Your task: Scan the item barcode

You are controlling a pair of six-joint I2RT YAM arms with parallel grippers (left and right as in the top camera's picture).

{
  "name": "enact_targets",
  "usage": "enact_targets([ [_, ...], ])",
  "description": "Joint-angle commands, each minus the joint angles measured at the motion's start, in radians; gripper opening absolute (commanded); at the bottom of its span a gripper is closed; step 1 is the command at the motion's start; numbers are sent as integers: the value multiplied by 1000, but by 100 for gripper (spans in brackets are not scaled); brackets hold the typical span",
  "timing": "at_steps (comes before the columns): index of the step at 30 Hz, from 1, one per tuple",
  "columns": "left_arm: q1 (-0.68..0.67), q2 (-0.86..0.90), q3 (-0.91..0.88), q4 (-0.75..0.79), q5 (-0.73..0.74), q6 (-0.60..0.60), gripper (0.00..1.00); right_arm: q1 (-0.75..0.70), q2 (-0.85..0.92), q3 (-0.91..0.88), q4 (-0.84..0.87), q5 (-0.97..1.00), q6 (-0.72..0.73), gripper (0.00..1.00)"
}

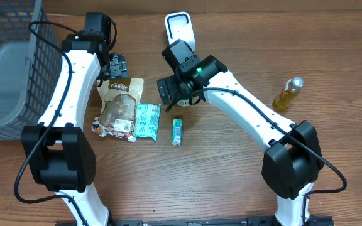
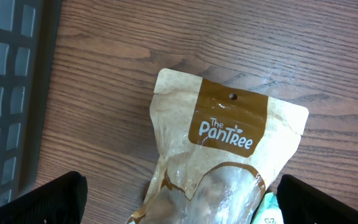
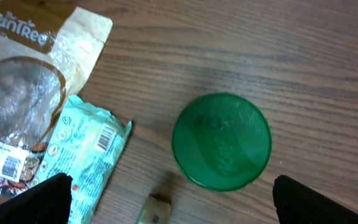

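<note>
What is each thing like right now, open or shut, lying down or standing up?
brown pouch, lying flat, label up
teal packet, lying flat, barcode up
small green tube, lying on its side
yellow bottle, cap on
green round lid, facing up
left hand, open, above the brown pouch
right hand, open, above the green round lid

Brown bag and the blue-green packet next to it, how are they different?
The brown bag is bigger than the blue-green packet. The bag has a see-through window that shows the food inside; the packet is printed all over. The bag says "The PanTree" in big letters at its top; the packet's print is small. Both lie flat on the table, side by side.
</note>
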Motion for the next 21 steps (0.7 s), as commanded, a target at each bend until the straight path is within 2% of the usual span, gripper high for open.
enact_targets([
  [1, -4, -4, 12, 2, -14, 0, 100, -4, -11, 6, 20, 24, -3, 100],
  [11, -4, -4, 12, 2, -14, 0, 99, -4, -10, -126, 180, 137, -3, 100],
  [21, -4, -4, 12, 2, -14, 0, 100, -6, -9, -212, 323, 145, -4, 100],
])
